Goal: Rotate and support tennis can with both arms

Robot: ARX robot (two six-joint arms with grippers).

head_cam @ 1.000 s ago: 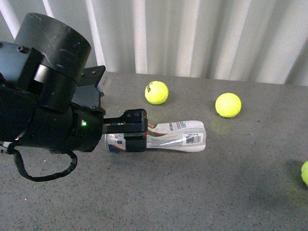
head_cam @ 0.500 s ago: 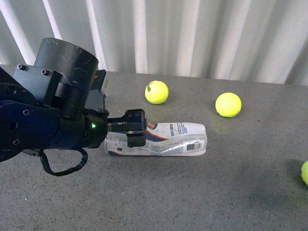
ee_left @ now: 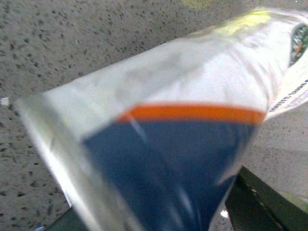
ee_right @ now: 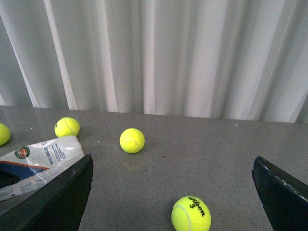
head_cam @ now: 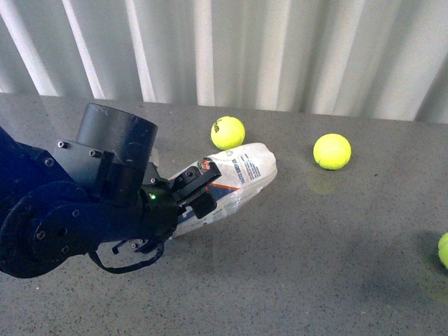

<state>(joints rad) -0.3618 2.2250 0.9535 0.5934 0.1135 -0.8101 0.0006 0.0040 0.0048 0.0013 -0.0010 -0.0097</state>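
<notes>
The tennis can [head_cam: 238, 171] is a clear tube with a navy, white and orange label. It is tilted, with its far end pointing up and to the back right near a ball. My left gripper [head_cam: 197, 189] is shut on the can's near end, with the bulky black and blue left arm [head_cam: 77, 210] behind it. In the left wrist view the tennis can [ee_left: 192, 86] fills the frame, blurred. My right gripper [ee_right: 173, 202] is open with nothing held, and the tennis can [ee_right: 43, 156] lies past its left-hand finger [ee_right: 57, 197]. The right arm is out of the front view.
Yellow-green tennis balls lie on the grey table: one [head_cam: 227, 133] just behind the can's far end, one [head_cam: 332, 152] to its right, one [head_cam: 444, 250] at the right edge. A ball [ee_right: 191, 214] sits between my right gripper's fingers. A white curtain [head_cam: 280, 49] closes the back.
The can lay flat pointing right; now its far end has swung up and toward the back. My left arm has rolled and dropped lower while holding it.
</notes>
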